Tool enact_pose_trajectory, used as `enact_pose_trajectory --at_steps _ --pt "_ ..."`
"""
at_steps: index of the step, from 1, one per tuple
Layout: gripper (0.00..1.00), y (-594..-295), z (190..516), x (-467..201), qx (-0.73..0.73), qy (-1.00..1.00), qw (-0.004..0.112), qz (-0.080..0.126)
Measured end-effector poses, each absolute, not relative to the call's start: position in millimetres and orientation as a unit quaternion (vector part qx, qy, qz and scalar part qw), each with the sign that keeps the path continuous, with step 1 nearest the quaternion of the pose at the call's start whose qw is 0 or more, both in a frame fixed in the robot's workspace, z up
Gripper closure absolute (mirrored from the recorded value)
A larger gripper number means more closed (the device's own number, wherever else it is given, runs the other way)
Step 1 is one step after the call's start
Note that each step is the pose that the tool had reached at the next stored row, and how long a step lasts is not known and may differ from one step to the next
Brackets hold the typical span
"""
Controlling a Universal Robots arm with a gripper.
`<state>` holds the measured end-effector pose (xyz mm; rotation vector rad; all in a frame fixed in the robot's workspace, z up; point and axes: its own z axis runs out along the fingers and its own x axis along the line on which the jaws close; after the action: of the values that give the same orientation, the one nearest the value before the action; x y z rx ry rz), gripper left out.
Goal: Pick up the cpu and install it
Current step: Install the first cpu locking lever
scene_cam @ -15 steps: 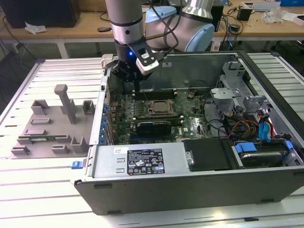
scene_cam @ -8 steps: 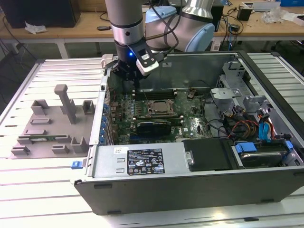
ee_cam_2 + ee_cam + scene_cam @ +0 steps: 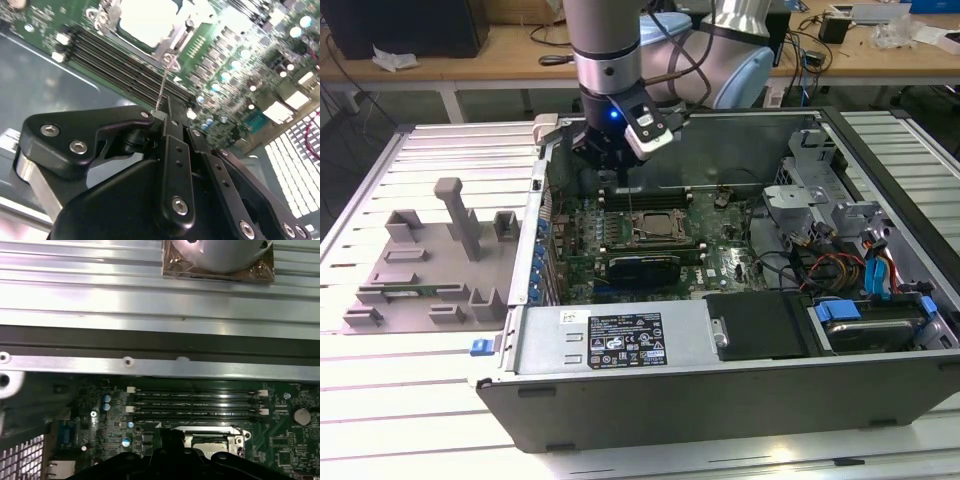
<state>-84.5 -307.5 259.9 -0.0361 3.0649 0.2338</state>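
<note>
The cpu [image 3: 658, 228] lies flat in its socket on the motherboard, silver top up; it shows as a bright square [image 3: 147, 20] in the second wrist view and partly behind the gripper body as a shiny patch [image 3: 209, 446] in the first wrist view. My gripper [image 3: 617, 168] hangs inside the open computer case, just behind the socket. Its fingers [image 3: 161, 116] are shut on the tip of the thin metal socket lever [image 3: 164, 85], which stands raised from the socket's edge.
Black memory slots [image 3: 195, 402] run beside the socket. My arm's round metal base stands on the ribbed table outside the case wall. A grey parts fixture [image 3: 430, 260] sits at the exterior view's left. Drive cage and cables [image 3: 840, 250] fill the right.
</note>
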Motion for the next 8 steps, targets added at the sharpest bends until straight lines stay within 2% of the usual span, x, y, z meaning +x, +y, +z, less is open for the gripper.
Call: enact_pose_trajectory --at_steps 8 --pt "0.89 -309.8 259.6 -70.3 -0.012 0.996 0.033 0.076"
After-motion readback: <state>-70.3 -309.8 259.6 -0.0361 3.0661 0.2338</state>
